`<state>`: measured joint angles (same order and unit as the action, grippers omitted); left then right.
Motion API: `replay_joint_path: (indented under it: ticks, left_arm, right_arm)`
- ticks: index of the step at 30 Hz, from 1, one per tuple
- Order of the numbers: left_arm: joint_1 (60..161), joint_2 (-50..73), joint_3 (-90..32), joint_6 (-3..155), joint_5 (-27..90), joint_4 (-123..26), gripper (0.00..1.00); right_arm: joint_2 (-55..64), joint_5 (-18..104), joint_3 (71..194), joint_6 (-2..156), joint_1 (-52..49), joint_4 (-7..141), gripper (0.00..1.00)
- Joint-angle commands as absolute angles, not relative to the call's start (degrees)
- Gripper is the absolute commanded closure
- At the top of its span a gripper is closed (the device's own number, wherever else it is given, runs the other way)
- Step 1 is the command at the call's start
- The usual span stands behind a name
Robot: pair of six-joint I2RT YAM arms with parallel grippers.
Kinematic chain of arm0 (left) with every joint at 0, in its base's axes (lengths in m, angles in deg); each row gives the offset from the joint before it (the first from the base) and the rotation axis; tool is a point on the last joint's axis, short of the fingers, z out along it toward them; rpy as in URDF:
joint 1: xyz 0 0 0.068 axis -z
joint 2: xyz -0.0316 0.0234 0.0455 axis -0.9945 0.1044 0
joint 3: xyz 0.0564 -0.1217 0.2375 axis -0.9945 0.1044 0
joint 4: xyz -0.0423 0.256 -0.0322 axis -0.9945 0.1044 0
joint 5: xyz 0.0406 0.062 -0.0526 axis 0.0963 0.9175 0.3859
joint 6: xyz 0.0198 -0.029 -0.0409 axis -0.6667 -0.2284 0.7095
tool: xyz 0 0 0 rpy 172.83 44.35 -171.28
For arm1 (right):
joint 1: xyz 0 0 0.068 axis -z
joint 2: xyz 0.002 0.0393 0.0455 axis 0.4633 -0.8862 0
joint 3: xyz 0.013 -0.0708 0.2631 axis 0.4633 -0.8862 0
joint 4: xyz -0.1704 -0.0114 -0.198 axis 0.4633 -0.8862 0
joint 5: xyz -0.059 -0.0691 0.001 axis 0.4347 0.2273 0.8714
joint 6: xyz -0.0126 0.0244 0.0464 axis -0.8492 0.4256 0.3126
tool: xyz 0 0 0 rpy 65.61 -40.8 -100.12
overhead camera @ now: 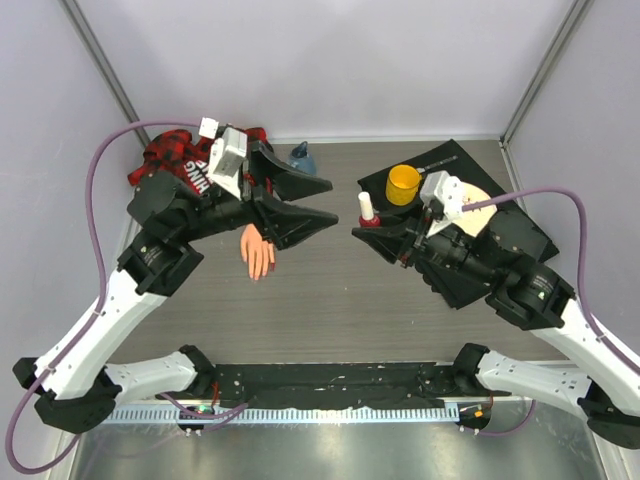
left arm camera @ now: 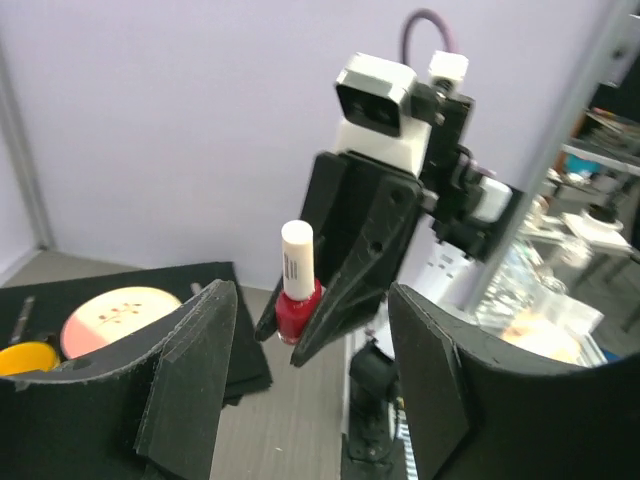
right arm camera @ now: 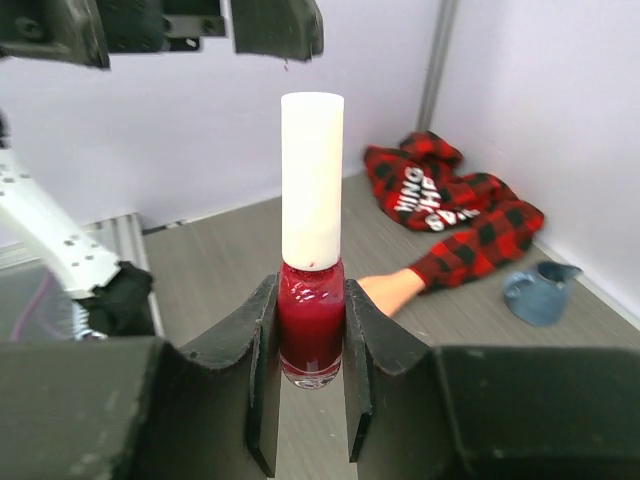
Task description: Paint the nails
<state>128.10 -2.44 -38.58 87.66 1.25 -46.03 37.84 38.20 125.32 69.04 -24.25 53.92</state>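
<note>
the left arm (overhead camera: 110,310) rises from its base at the near edge, bends at the elbow and reaches inward toward the middle, its wrist turned so the fingers point to the right. the left gripper (overhead camera: 328,203) stands open, its two black fingers (left arm camera: 190,370) spread wide with nothing between them. the right arm (overhead camera: 560,310) mirrors it, reaching inward and leftward. the right gripper (overhead camera: 365,226) is clamped on the body of a small red polish bottle (right arm camera: 311,310), held upright with the white cap on top. the two grippers face each other, tips near but apart.
</note>
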Motion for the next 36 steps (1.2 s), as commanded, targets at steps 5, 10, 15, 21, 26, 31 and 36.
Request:
replay_joint_path:
  ticks: [5, 10, 15, 21, 26, 31, 36]
  left_arm:
    - [132.3, 2.2, -38.1, 87.3, 17.8, -45.2, 0.34]
    - [134.5, 5.1, -39.2, 86.0, 17.3, -45.9, 0.37]
    - [135.0, 6.9, -40.3, 86.4, 16.4, -45.8, 0.63]
    - [135.0, 6.8, -40.2, 86.7, 9.2, -46.0, 1.00]
    - [135.1, 10.3, -40.3, 93.3, -21.7, -53.8, 1.00]
    - [138.0, 14.9, -37.3, 120.1, -37.3, -88.0, 1.00]
    - [137.4, 13.1, -41.2, 102.2, -30.8, -64.3, 0.67]
  right_arm:
    - [35.4, 47.0, 127.8, 66.0, -24.1, 54.2, 0.99]
    - [35.4, 47.9, 127.4, 65.7, -24.1, 54.1, 0.99]
    - [35.9, 47.9, 127.3, 66.0, -24.1, 54.1, 0.99]
    - [37.2, 46.0, 127.4, 66.4, -24.1, 53.4, 0.99]
    - [38.6, 19.0, 127.9, 67.3, -24.1, 52.9, 0.99]
    - [35.4, 0.6, 129.0, 80.3, -24.0, 60.5, 0.99]
    - [39.2, 13.5, 126.0, 77.0, -24.0, 60.0, 0.99]
